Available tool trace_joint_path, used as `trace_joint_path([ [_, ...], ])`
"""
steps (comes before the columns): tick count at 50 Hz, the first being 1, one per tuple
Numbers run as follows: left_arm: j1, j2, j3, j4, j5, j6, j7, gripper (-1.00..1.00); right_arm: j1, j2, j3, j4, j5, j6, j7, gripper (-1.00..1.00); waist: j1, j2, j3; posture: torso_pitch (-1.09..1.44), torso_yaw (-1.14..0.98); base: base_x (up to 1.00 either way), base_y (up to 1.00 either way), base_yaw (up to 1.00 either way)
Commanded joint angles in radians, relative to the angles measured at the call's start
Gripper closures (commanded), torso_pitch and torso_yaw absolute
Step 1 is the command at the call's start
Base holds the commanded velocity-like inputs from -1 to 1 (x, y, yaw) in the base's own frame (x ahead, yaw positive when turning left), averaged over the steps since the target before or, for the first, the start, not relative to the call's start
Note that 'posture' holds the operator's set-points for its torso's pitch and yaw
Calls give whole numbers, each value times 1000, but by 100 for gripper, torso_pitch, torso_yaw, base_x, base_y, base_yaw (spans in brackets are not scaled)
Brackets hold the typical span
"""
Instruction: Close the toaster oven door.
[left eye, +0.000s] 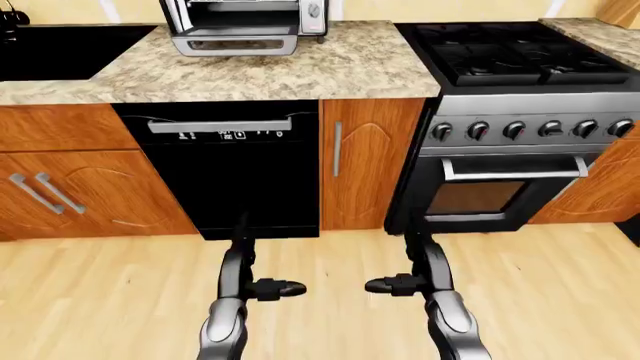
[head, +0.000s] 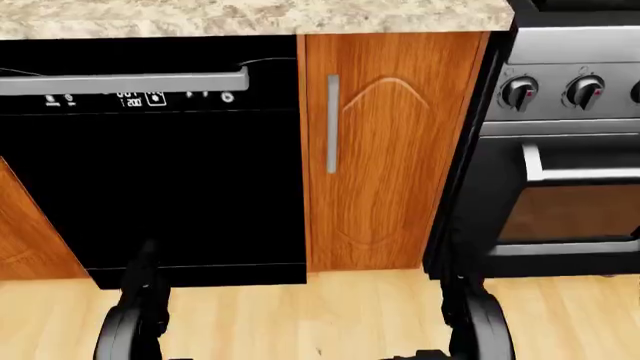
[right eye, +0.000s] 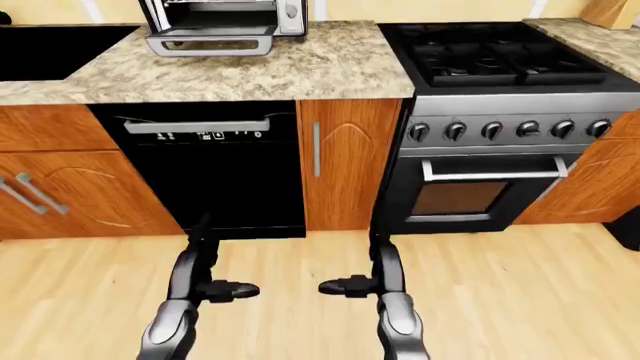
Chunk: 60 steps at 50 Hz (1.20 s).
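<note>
Toaster oven (left eye: 243, 22) door (left eye: 235, 45) hangs open; each robot hand, left (left eye: 268, 288) and right (left eye: 392, 285), spreads empty above floor.

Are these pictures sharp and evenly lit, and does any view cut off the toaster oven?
Left-eye view: sharp, evenly lit, no glare; the toaster oven is cropped at the top edge, its door hanging open. Right-eye view: equally clear, same cropping. Head view: closer framing, toaster oven absent; the dishwasher shows as black with its silver handle and control panel visible.
</note>
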Motion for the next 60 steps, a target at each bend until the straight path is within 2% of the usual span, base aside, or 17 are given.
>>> trace_joint_path([
  [1,-37,-6,15,-121,-32,-32,16,-100,-27,-7,-3,-98,13,-57,13,-100,-2,-8,-1,0,0,0,0,0],
  [3,-39,-5,12,-138,-40,-44,19,-100,-31,-3,-11,-110,32,-33,14,-100,6,-1,-63,0,0,0,0,0],
  [5,-41,-3,14,-166,-59,-34,15,-100,-31,-6,-10,-113,29,-34,13,-100,5,-8,-19,0,0,0,0,0],
  [7,-47,6,15,-162,-48,-53,12,-100,-36,-7,-15,-129,36,-15,11,-100,6,-9,-69,0,0,0,0,0],
  [9,-55,18,19,-163,-19,-83,14,-100,-42,-11,-20,-144,44,1,12,-100,8,-8,-74,0,0,0,0,0],
  [10,-57,7,28,-185,-55,-41,14,-100,-50,-13,-27,-141,48,7,11,-100,8,-8,-75,0,0,0,0,0],
  [15,-60,15,27,-204,-32,-43,18,-100,-86,-31,-54,-183,68,55,12,-100,8,-5,-83,0,0,0,0,0],
  [17,-62,14,30,-221,-34,-34,19,-100,-79,-34,-45,-214,52,56,24,-100,9,-5,-86,0,0,0,0,0],
  [23,-91,22,51,-275,-56,40,45,-100,-112,-40,-68,-287,88,139,30,-100,8,-5,-93,0,0,0,0,0],
  [29,-136,42,81,-325,-81,120,55,-100,-163,-62,-107,-386,170,241,33,-100,9,-5,-93,0,0,0,0,0],
  [32,-174,64,102,-371,-94,190,57,-100,-177,-81,-100,-414,146,244,47,-100,8,-4,-90,0,0,0,0,0],
  [37,-222,101,146,-426,-111,263,66,-100,-267,-123,-155,-427,166,291,42,-100,6,-3,-86,0,0,0,0,0],
  [45,-324,204,236,-442,-140,313,62,-100,-394,-232,-239,-431,244,367,22,-100,6,-2,-78,0,0,0,0,0],
  [50,-395,278,300,-441,-196,380,75,-100,-465,-310,-277,-430,278,404,21,-100,7,-2,-72,0,0,0,0,0],
  [56,-442,345,338,-391,-230,384,92,-100,-548,-399,-324,-392,328,433,-3,-100,7,-1,-67,0,0,0,0,0],
  [60,-456,397,345,-365,-213,350,79,-100,-570,-442,-332,-371,342,420,-7,-100,8,0,-64,0,0,0,0,0],
])
